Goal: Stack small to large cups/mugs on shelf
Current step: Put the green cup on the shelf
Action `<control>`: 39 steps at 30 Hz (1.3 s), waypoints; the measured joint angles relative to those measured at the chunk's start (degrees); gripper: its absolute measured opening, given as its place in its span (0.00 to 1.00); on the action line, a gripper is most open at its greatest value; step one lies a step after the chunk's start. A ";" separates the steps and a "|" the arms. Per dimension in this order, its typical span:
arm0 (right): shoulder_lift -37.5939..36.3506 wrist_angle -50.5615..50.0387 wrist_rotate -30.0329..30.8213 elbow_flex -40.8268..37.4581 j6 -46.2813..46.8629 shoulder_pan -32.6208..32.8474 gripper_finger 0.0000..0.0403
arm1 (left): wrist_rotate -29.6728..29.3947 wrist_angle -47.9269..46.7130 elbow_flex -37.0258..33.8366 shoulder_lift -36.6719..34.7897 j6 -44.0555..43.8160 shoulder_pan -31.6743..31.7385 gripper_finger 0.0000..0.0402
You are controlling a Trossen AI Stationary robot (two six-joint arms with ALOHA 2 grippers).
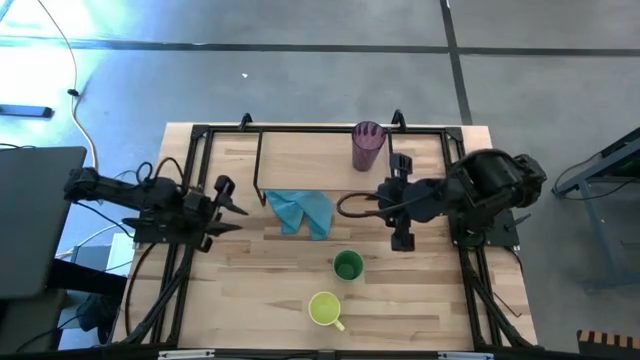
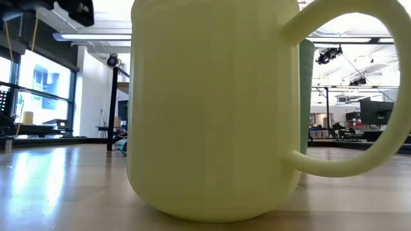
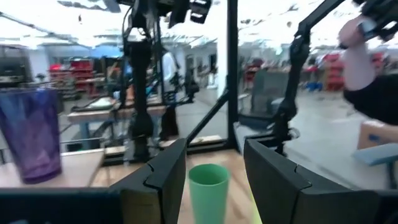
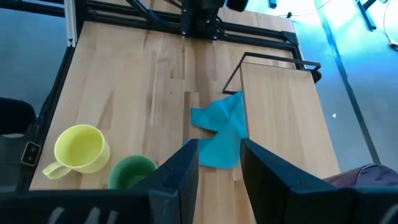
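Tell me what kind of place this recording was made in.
Probably a robotics lab or workshop. A wooden table framed by black rails carries two robot arms over a bare concrete floor; the left wrist view shows workbenches and shelving in an open room behind.

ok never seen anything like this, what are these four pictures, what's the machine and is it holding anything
It is a robot with two dark arms at a wooden table, each ending in a two-finger gripper. One picture looks straight down; there the left gripper and the right gripper both hang open and hold nothing. One camera sits at table height, so the yellow-green mug fills its picture. The other two cameras ride on the wrists and look out past each arm's fingers. On the table stand the green cup and that mug. The purple tumbler stands on the shelf, a low wooden board on thin legs; a light blue cloth lies on the table at its front edge.
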 joint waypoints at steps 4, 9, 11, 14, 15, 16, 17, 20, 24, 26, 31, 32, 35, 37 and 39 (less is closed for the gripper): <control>0.00 0.07 0.73 0.00 -1.25 0.63 0.27 | -2.05 -4.71 5.55 6.71 0.30 0.00 0.37; 0.01 0.05 3.46 0.00 -2.49 1.63 0.27 | -3.33 -8.30 12.72 18.56 0.30 0.01 0.37; -0.03 0.05 4.70 0.00 -2.75 2.35 0.27 | -3.33 -8.63 15.71 23.59 0.30 0.00 0.37; -0.18 0.00 6.86 0.00 -2.77 3.91 0.27 | -3.33 -9.50 20.16 30.83 0.30 0.00 0.37; -0.33 -0.20 8.03 0.00 -2.70 4.72 0.27 | -3.33 -9.60 21.58 33.29 0.32 0.01 0.37; -0.46 -0.54 9.24 0.00 -2.29 5.56 0.27 | -3.33 -9.77 22.95 35.56 0.32 0.00 0.37; -0.59 -0.73 10.54 0.00 -1.78 6.28 0.27 | -3.33 -10.13 24.29 37.68 0.30 0.00 0.37; -1.15 -1.86 14.59 -0.02 0.00 9.21 0.27 | -3.33 -11.82 28.25 43.61 0.30 0.00 0.37; -1.64 -3.21 20.38 -0.02 2.70 13.35 0.27 | -3.57 -13.05 32.99 50.17 0.30 0.02 0.37; -1.70 -3.90 22.88 -0.02 4.05 15.27 0.27 | -3.65 -13.61 34.96 52.57 0.32 0.07 0.37; -1.73 -6.06 27.97 -0.02 7.91 20.00 0.27 | -4.83 -15.64 39.92 57.82 1.32 0.07 0.37; -1.73 -6.23 28.81 -0.02 8.70 20.86 0.27 | -4.95 -15.84 40.96 58.91 1.65 0.07 0.37; -1.73 -6.21 30.86 -0.02 9.78 23.27 0.27 | -5.02 -16.85 43.35 61.32 2.19 0.07 0.37; -1.73 -6.22 32.10 -0.02 9.88 24.74 0.27 | -5.02 -17.43 44.80 62.79 2.38 0.07 0.37; -1.70 -6.20 33.28 -0.02 10.45 26.02 0.27 | -5.01 -17.89 46.07 64.27 3.04 0.06 0.37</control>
